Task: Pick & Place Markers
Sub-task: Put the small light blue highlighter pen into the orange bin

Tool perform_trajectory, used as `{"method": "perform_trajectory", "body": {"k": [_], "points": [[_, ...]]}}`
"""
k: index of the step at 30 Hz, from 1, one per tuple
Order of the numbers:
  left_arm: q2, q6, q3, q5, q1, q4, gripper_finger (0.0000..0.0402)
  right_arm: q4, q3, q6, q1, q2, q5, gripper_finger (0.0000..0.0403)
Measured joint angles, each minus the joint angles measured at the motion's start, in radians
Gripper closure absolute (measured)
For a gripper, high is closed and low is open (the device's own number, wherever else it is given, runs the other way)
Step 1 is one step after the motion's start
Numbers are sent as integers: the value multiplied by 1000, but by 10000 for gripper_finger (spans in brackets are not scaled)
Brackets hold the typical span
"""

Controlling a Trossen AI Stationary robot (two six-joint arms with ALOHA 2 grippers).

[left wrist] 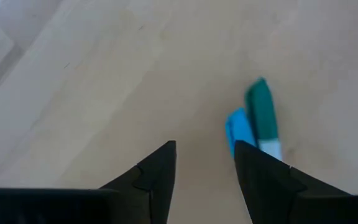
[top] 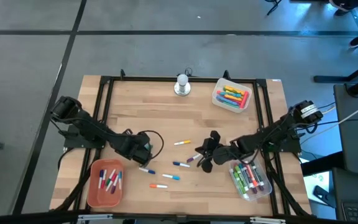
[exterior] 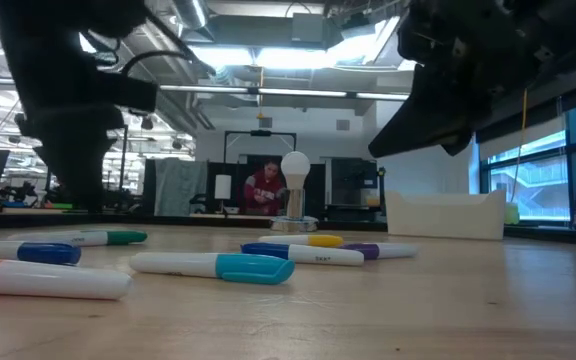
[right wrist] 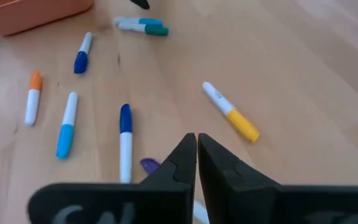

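Several markers lie loose on the wooden table: a yellow-capped one (top: 182, 142), a dark blue one (top: 180, 164), a light blue one (top: 171, 177), an orange one (top: 158, 185) and a purple one (right wrist: 149, 165). My left gripper (left wrist: 204, 155) points steeply down, open, above bare wood. A green-capped marker (left wrist: 261, 115) and a light-blue-capped marker (left wrist: 238, 127) lie side by side just outside one finger. My right gripper (right wrist: 196, 140) is shut and holds nothing. It hangs above the table over the purple marker.
An orange bin (top: 104, 182) with markers stands near the front left. A clear bin (top: 250, 180) with markers is at the front right, and another bin (top: 231, 94) of coloured markers at the back right. A white light bulb on a silver base stands at the back middle.
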Motion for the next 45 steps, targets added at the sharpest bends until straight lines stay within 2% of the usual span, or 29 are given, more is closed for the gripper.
{"method": "perform_trajectory", "body": {"k": [7, 24, 29, 33, 35, 38, 41, 45], "points": [[0, -23, -83, 0, 1, 174, 255, 10, 0, -6, -17, 0, 2, 385], [40, -77, -88, 18, -3, 173, 282, 19, 0, 15, 8, 0, -25, 385], [106, -76, -82, -33, -33, 169, 313, 6, 0, 20, 18, 0, -24, 385], [102, -69, -81, -35, -37, 156, 351, 6, 0, 44, 29, 0, -23, 385], [89, -68, -68, -33, -41, 135, 364, 6, 0, 43, 36, 0, -14, 385], [70, -48, -40, -65, -62, 71, 365, 11, 0, 44, 40, 0, 7, 385], [34, -8, 40, -66, -70, -8, 358, 15, 0, 46, 42, 0, 13, 385], [0, 19, 152, 40, -108, -188, 351, 18, 0, 50, 46, 0, 12, 385]]}}
